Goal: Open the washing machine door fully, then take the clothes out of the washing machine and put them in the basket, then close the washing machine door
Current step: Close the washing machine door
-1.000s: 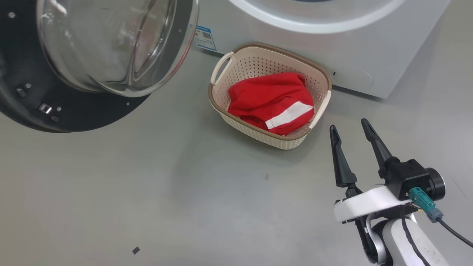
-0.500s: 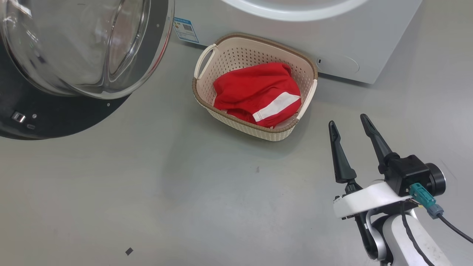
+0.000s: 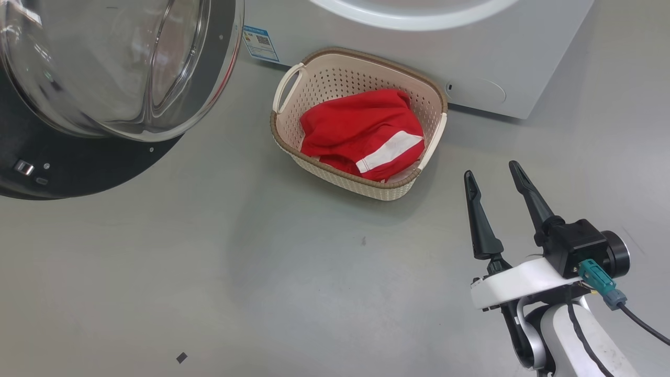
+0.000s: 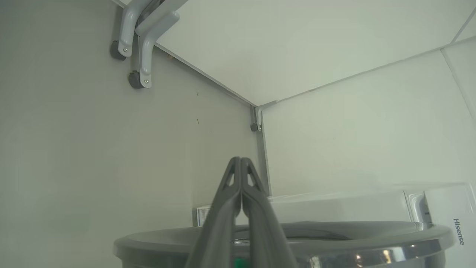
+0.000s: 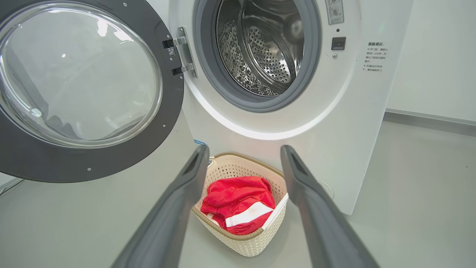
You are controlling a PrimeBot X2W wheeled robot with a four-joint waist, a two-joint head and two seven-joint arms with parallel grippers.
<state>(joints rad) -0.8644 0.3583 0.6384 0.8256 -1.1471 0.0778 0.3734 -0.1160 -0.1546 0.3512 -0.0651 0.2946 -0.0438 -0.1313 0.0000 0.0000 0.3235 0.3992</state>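
The washing machine door point(image 3: 78, 104) stands swung open at the upper left, its glass bowl bulging outward. Beside it the white washing machine point(image 3: 398, 47) shows its lower front; its steel drum point(image 5: 260, 44) shows bare metal. The cream basket point(image 3: 293, 89) sits on the floor against the machine, holding red clothes point(image 3: 361, 131) with a white stripe. My right gripper point(image 3: 490, 170) hangs open and empty over the floor, right of the basket. In the right wrist view the right gripper point(image 5: 243, 149) points at the basket point(image 5: 256, 242). My left gripper point(image 4: 240, 160) is shut on nothing, above the door's rim point(image 4: 334, 238).
A blue label point(image 3: 259, 44) marks the machine's lower corner. Grey floor point(image 3: 261, 272) spreads open in front of the basket, with a small dark speck point(image 3: 181, 357) on it. Grey frame legs on casters point(image 4: 135, 41) stand by a white wall in the left wrist view.
The head camera has shifted, so the whole picture slid left and up. The basket, clothes and door keep their places; my right gripper stays open.
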